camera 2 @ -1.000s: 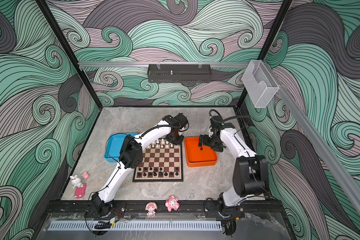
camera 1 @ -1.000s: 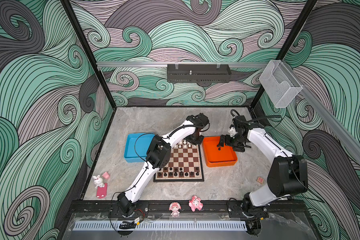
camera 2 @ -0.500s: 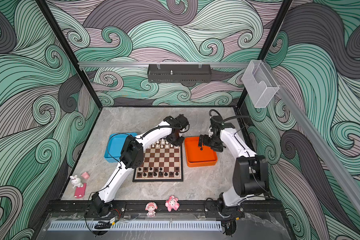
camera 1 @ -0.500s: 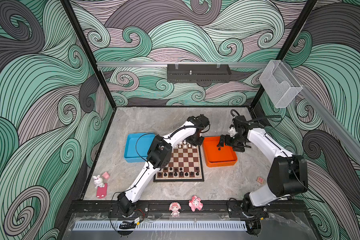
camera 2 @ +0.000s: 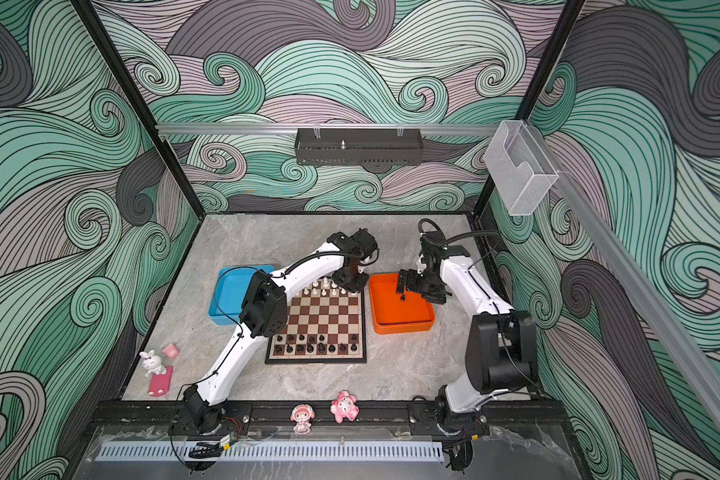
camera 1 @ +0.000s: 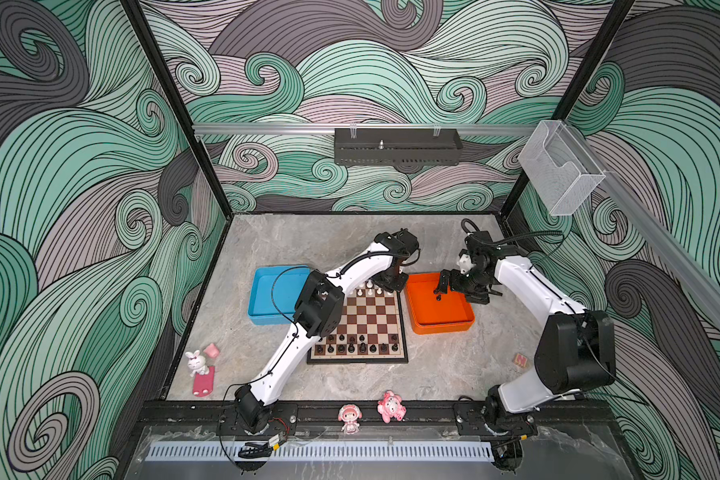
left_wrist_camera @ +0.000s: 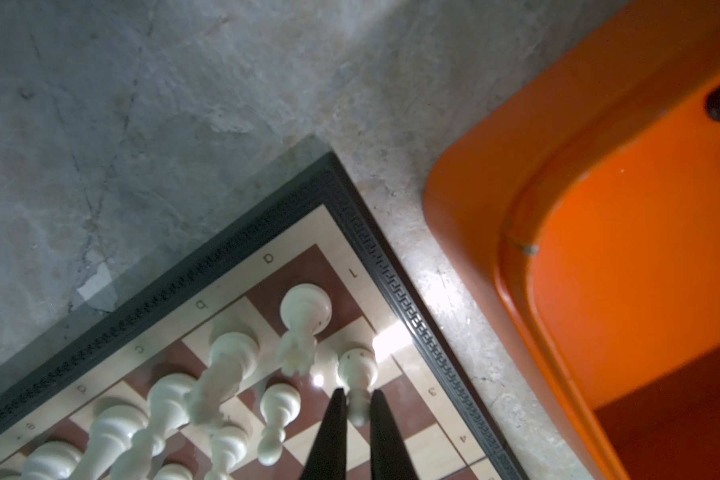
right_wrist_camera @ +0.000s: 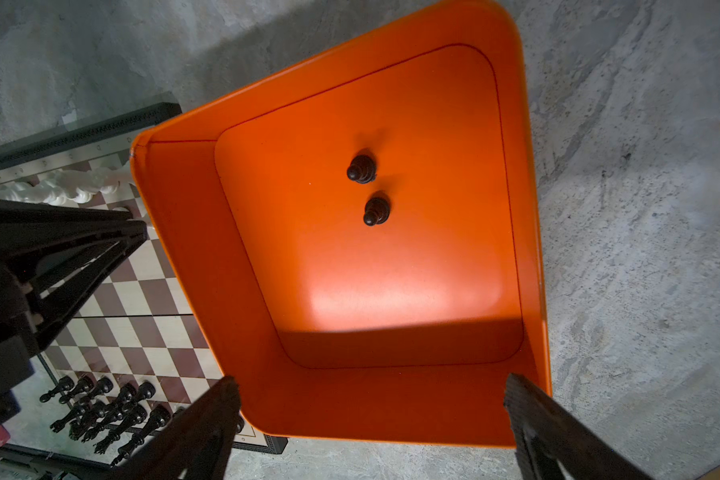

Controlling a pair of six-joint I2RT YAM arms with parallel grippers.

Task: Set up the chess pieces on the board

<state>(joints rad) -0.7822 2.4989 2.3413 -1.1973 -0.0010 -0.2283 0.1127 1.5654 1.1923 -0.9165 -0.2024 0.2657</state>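
Observation:
The board (camera 1: 371, 320) lies mid-table, also in the left wrist view (left_wrist_camera: 350, 232). White chess pieces (camera 1: 368, 289) fill its far rows and black ones (camera 1: 356, 347) its near rows. At the board's far right corner my left gripper (left_wrist_camera: 357, 401) is shut on the head of a white pawn (left_wrist_camera: 356, 368), whose base rests on an edge square beside the white rook (left_wrist_camera: 306, 309). My right gripper (right_wrist_camera: 371, 384) hangs open over the orange tray (right_wrist_camera: 528, 208). Two black pawns (right_wrist_camera: 361, 168) (right_wrist_camera: 376, 210) stand in that tray, ahead of the fingers.
A blue tray (camera 1: 275, 295) sits left of the board, partly under the left arm. Pink figurines (camera 1: 349, 417) (camera 1: 391, 407) stand on the front rail. A bunny toy (camera 1: 196, 363) is at the front left and a small block (camera 1: 520, 359) at the front right.

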